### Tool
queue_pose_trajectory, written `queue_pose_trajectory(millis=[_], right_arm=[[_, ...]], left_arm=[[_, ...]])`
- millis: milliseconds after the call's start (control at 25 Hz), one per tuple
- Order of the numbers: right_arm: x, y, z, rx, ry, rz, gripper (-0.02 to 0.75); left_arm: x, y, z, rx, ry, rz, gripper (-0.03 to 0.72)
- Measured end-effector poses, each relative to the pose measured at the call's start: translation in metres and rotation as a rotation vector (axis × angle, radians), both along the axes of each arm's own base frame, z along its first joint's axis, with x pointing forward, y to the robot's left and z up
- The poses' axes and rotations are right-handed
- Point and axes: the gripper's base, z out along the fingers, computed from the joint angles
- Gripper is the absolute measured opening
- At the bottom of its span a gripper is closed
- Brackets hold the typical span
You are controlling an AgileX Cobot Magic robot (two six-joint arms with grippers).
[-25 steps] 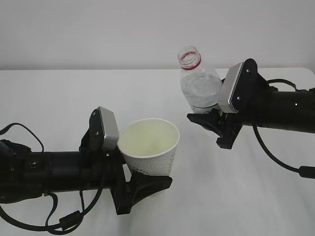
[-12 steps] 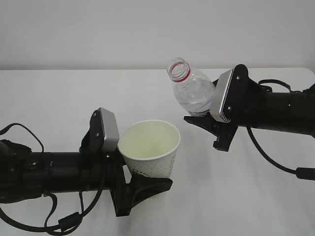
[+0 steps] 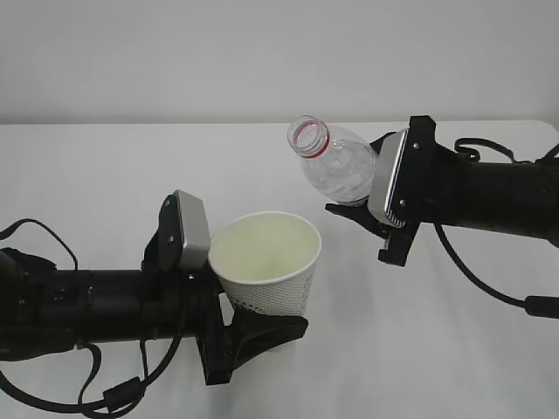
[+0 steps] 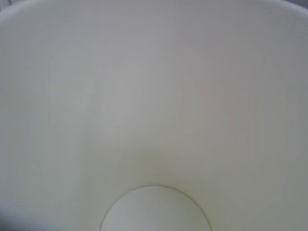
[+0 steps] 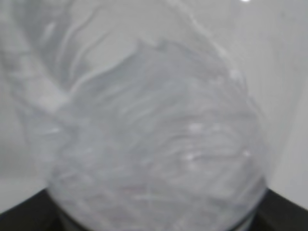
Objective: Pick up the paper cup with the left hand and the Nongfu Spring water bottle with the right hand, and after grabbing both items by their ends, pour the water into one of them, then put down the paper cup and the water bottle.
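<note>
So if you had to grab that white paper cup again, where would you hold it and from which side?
Probably low on the tapered wall of the white paper cup, near its base, coming in from the side as the left hand does. The mouth faces up and is wide, so a side grip on the narrower base leaves the rim free for the clear plastic bottle.

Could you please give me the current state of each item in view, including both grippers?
paper cup: held off the table, mouth up and slightly tilted, looks empty inside.
Nongfu Spring water bottle: uncapped, held in the air, tilted with its mouth toward the cup, nothing pouring yet.
left hand: closed on the cup's lower part.
right hand: closed on the bottle's lower part.
table: white surface.
</note>
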Motion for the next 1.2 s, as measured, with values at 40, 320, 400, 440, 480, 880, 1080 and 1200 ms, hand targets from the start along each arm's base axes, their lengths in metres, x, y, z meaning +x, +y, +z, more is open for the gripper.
queue_pose_trajectory(millis=[40,320,400,440,480,880,1080,1200], right_arm=[[0.0002,-0.0001,0.0001,-0.002,-0.005,-0.001,0.491],[0.0009,-0.0005,0.0008,-0.03,-0.044,0.007,0.491],[0.0009,-0.0005,0.0008,-0.04,-0.055,0.012,0.491],[0.0009,-0.0005,0.0008,-0.045,-0.061,0.015,0.491],[0.0007,0.0001,0.0008,-0.053,-0.069,0.021,0.491],[0.0006,0.0007,0.0022,-0.088,-0.133,0.054,0.491],[0.0001,0.0019,0.0041,-0.097,-0.175,0.077,0.491],[0.0001,0.0019,0.0041,-0.114,-0.193,0.085,0.491]], left_arm=[[0.0,0.0,0.0001,-0.002,0.0,0.0,0.543],[-0.0021,-0.0005,-0.0002,0.003,-0.004,-0.026,0.543],[-0.0026,-0.0006,-0.0003,0.005,-0.005,-0.032,0.543],[-0.003,-0.0006,-0.0004,0.006,-0.006,-0.036,0.543],[-0.0031,-0.0006,-0.0004,0.006,-0.006,-0.038,0.543],[-0.0045,-0.0009,-0.0006,0.009,-0.009,-0.055,0.538],[-0.0045,-0.0009,-0.0006,0.009,-0.009,-0.055,0.533],[-0.0045,-0.0009,-0.0004,0.007,-0.009,-0.056,0.529]])
